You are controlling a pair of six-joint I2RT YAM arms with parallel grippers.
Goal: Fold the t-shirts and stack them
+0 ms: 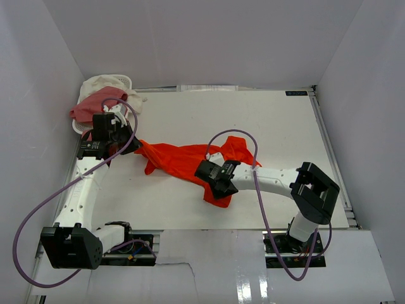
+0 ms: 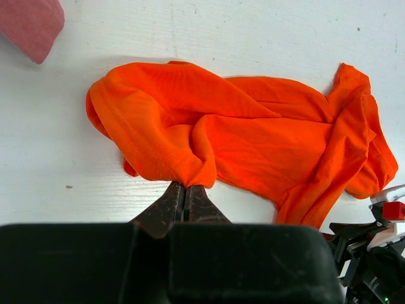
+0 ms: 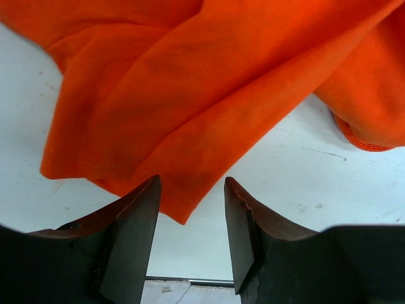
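Note:
The orange-red t-shirt (image 1: 180,158) lies crumpled across the middle of the table. My left gripper (image 1: 130,140) is shut on a fold at its left end; the left wrist view shows the closed tips (image 2: 185,193) pinching the orange cloth (image 2: 253,139). My right gripper (image 1: 218,185) is open, low over the shirt's near corner, which lies between its fingers (image 3: 136,215) without being gripped (image 3: 183,126). The dusty pink t-shirt (image 1: 95,104) and the cream-white t-shirt (image 1: 101,83) are heaped at the back left.
A small white plastic basket (image 1: 125,80) stands in the back left corner under the pink and cream shirts. A pink corner (image 2: 28,22) shows in the left wrist view. White walls enclose the table (image 1: 285,139) on three sides.

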